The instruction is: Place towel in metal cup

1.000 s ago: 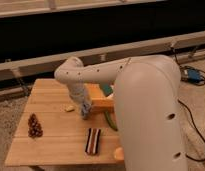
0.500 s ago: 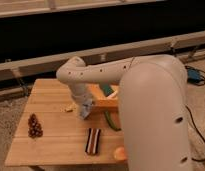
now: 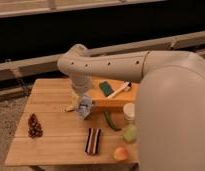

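My gripper [image 3: 84, 108] hangs from the white arm, pointing down well above the wooden table [image 3: 51, 145], left of centre. A small yellow item [image 3: 71, 107] lies right beside it on the left. A folded dark cloth with red stripes [image 3: 93, 140], probably the towel, lies flat near the front edge, below and right of the gripper and apart from it. A pale round cup [image 3: 129, 111], possibly the metal cup, stands at the right, partly behind my arm's large body.
A brown pinecone-like cluster [image 3: 34, 126] sits front left. An orange board [image 3: 114, 101] holds a dark green item [image 3: 105, 89] and a white utensil [image 3: 119, 90]. A long green object [image 3: 111, 121], a pale green piece [image 3: 129, 134] and an orange fruit [image 3: 120, 153] lie front right.
The gripper has risen higher above the table next to the yellow item. The objects on the table have not moved.
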Controlling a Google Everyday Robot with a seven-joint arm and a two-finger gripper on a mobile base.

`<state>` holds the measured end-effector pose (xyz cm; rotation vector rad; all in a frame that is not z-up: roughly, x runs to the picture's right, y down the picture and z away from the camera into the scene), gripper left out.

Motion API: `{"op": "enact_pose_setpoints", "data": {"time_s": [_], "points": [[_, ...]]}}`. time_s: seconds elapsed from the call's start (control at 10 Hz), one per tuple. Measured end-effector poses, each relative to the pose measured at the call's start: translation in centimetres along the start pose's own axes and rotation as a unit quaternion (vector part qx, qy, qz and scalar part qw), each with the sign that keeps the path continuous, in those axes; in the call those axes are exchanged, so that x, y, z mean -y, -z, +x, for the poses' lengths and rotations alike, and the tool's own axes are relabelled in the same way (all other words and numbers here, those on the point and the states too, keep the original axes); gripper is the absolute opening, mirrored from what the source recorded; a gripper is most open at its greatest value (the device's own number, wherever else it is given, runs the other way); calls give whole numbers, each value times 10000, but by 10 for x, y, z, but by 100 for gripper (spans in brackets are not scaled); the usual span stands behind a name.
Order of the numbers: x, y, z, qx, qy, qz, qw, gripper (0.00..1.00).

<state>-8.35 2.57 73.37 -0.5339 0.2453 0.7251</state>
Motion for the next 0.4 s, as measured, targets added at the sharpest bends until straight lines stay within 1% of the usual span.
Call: {"op": "enact_pose_setpoints", "data": {"time_s": [0.2,0.3,0.4], "points": [[7,7,-15,416,-76,-60,9991,80],[12,9,-19,559,-127,-89,9983,80],[14,10,-19,595,-147,-88,9981,80]]}}
